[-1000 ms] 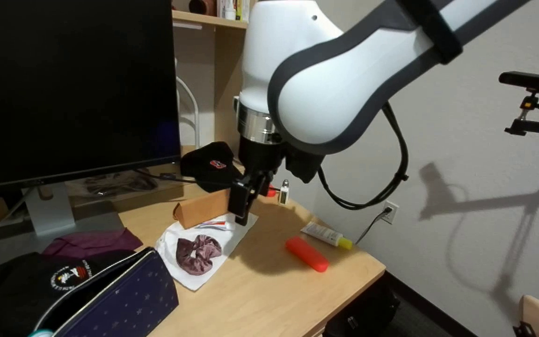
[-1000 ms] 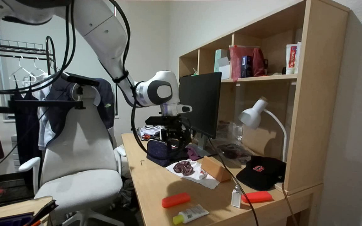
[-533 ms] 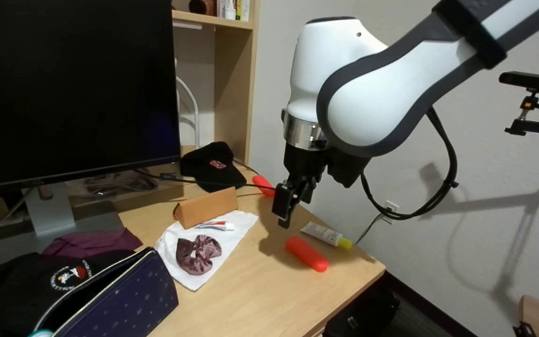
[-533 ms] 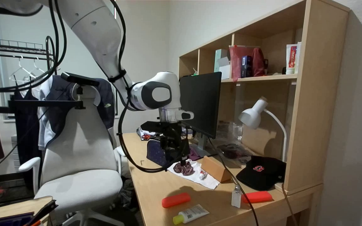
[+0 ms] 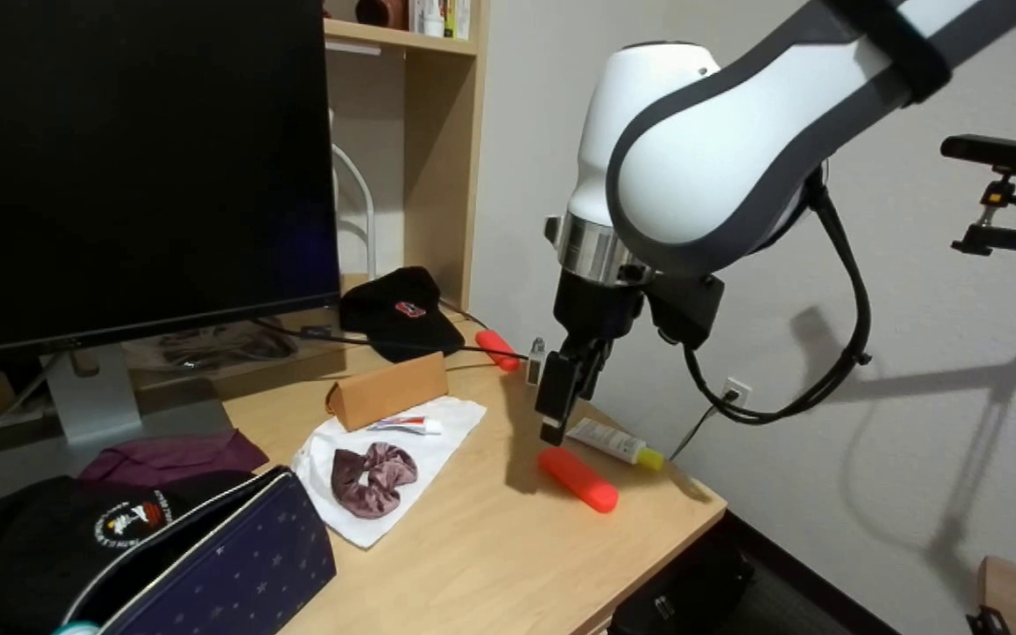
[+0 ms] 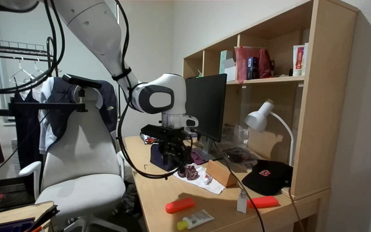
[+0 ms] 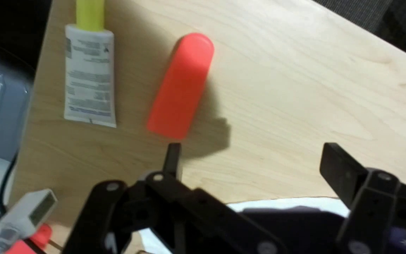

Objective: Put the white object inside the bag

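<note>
A black fabric bag (image 5: pixel 14 547) with a round white logo lies at the lower left in an exterior view. A navy star-patterned pouch (image 5: pixel 235 564), unzipped at the top with pale trim, stands against it. I cannot tell whether the two belong together. A plain small white roundish object cannot be made out; it is hidden or out of view. My gripper (image 5: pixel 565 416) is open and empty above the desk, near the red case and the white tube. In the wrist view the gripper (image 7: pixel 250 151) has its jaws wide apart with only desk between them.
A red case (image 7: pixel 182 88), a yellow-capped white tube (image 7: pixel 90 77) and a small bottle (image 6: pixel 242 202) lie around the gripper. A white cloth (image 5: pixel 446 445) bears a scrunchie (image 5: pixel 371 481) and a small tube (image 5: pixel 407 425). A brown case (image 5: pixel 389 392) and monitor (image 5: pixel 138 159) stand behind.
In an exterior view my gripper has moved right, away from above the white cloth to over the red case and tube. It has lowered and turned slightly. The objects have not moved.
</note>
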Controlling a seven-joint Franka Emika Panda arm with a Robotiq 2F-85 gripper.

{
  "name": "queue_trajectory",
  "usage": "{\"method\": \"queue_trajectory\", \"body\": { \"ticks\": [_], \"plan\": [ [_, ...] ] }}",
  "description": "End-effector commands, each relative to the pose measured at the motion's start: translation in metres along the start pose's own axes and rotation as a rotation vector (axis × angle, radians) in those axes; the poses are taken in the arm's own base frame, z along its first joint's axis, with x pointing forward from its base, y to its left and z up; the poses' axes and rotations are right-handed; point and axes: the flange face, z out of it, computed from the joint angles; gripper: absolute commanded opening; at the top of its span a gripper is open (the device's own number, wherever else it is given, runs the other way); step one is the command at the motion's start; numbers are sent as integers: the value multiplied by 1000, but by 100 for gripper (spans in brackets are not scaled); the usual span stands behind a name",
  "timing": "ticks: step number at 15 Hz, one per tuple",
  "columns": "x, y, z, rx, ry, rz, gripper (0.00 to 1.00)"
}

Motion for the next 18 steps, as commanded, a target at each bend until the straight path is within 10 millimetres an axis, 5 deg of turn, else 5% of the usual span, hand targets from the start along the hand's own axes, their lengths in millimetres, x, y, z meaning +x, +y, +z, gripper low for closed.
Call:
{"method": "queue_trajectory", "body": {
  "ticks": [1,4,7,18],
  "plan": [
    [10,-97,-16,31,-12,-196,100],
    [24,-193,6,104,-49,-360,100],
    [30,-237,24,175,-101,-490,100],
    [37,-249,36,172,-100,-515,100]
  ]
}}
